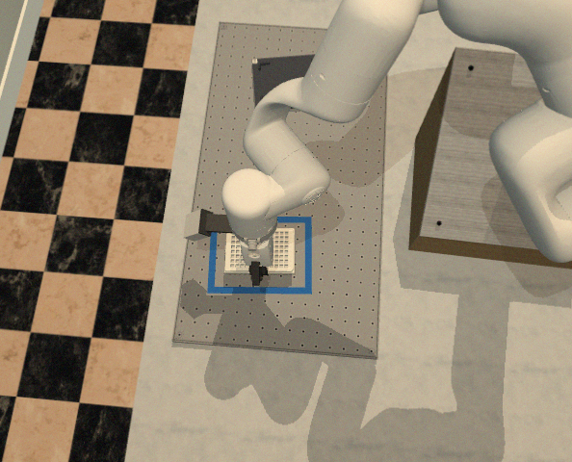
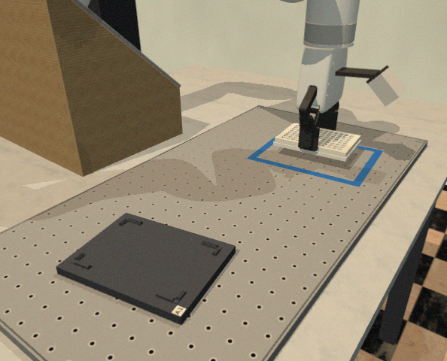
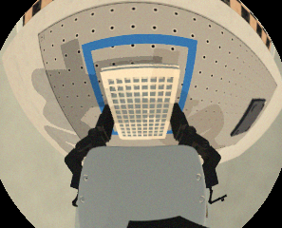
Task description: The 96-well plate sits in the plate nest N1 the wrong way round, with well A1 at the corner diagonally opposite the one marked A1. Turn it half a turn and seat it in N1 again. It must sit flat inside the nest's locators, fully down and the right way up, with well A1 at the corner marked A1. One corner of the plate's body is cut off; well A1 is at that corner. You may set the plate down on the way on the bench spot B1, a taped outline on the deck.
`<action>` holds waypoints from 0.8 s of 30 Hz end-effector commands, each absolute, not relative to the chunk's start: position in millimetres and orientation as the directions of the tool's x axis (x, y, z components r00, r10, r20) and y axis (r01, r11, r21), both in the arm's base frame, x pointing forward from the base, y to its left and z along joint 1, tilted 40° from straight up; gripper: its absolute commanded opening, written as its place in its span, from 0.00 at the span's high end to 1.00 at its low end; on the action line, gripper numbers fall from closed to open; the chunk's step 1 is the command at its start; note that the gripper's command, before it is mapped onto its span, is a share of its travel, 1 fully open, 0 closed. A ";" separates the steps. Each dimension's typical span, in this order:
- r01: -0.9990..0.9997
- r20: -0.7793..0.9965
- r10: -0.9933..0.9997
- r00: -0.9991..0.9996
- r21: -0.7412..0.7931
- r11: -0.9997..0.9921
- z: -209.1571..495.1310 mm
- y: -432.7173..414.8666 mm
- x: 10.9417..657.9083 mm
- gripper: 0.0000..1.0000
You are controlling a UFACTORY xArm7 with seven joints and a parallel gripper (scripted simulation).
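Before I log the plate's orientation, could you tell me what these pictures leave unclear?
- 96-well plate: cut corner too small in the exterior view; the wrist covers part from the top.
- Nest N1: mostly hidden by the arm from the top.
- Gripper: far finger hidden behind the plate.

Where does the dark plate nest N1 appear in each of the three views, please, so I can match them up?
Top: the plate nest N1 lies at the upper middle, mostly hidden under the arm.
Exterior: lower left foreground, empty, with its A1 label at the near corner.
Wrist: a small dark slab at the right edge.
Shared landmark: the blue taped outline B1 around the gripped 96-well plate.
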State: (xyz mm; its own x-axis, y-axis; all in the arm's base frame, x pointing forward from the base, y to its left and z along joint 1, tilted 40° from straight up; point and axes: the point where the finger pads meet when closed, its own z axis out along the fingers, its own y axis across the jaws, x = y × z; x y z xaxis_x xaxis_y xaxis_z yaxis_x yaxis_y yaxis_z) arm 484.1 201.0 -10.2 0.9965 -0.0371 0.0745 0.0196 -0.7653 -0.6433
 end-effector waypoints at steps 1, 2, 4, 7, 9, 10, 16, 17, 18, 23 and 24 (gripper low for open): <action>0.020 0.077 -0.040 0.996 -0.643 -0.766 -9.0 199.9 485.6 1.00; 0.020 0.077 -0.040 0.996 -0.643 -0.766 -9.0 199.9 485.6 1.00; 0.020 0.077 -0.040 0.996 -0.643 -0.766 -6.5 197.8 485.3 1.00; 0.020 0.077 -0.040 0.996 -0.643 -0.766 -2.7 194.6 484.9 1.00; 0.020 0.077 -0.040 0.996 -0.643 -0.766 -0.2 192.4 484.6 1.00; 0.019 0.077 -0.040 0.996 -0.643 -0.766 1.1 191.4 484.5 1.00; 0.019 0.077 -0.040 0.996 -0.643 -0.766 6.2 187.1 484.0 1.00; 0.019 0.077 -0.040 0.996 -0.643 -0.766 7.5 186.0 483.8 1.00; 0.019 0.077 -0.040 0.996 -0.643 -0.766 8.7 184.9 483.7 1.00; 0.019 0.077 -0.040 0.996 -0.643 -0.766 15.1 179.6 483.0 1.00; 0.019 0.077 -0.040 0.996 -0.643 -0.766 16.4 178.5 482.9 1.00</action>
